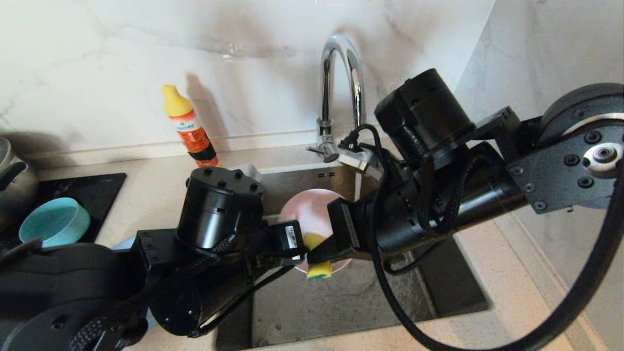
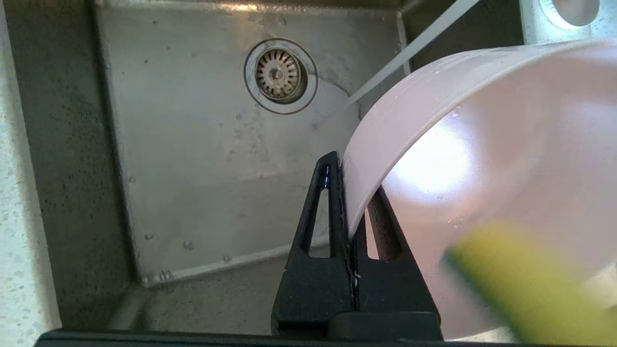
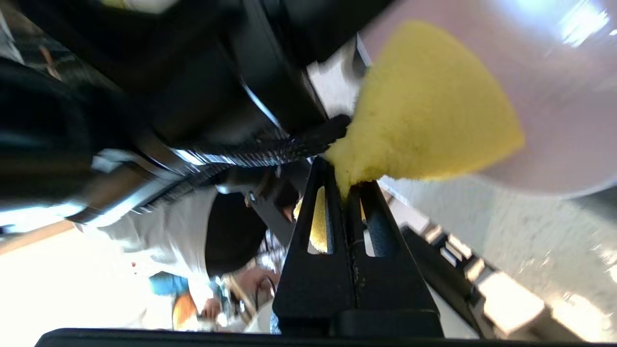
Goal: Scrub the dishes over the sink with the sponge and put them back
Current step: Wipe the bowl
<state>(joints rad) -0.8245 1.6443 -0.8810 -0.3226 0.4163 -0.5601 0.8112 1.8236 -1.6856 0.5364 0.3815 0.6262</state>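
Right now your left gripper (image 2: 348, 212) pinches the pink bowl (image 1: 312, 214) by its rim above the sink (image 1: 341, 302), and your right gripper (image 3: 348, 190) presses the clamped sponge (image 1: 318, 258) against it; the teal bowl (image 1: 54, 222), off to the sink's left, looks yet to be scrubbed.

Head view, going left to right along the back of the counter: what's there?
Steel pot → small teal bowl → orange bottle with yellow cap → curved chrome tap.

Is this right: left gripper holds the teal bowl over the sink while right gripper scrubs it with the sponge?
Not quite. The left gripper is shut on the pale pink bowl, as the left wrist view shows. The teal bowl sits on the black cooktop. Otherwise correct: the right gripper presses the sponge against it over the sink.
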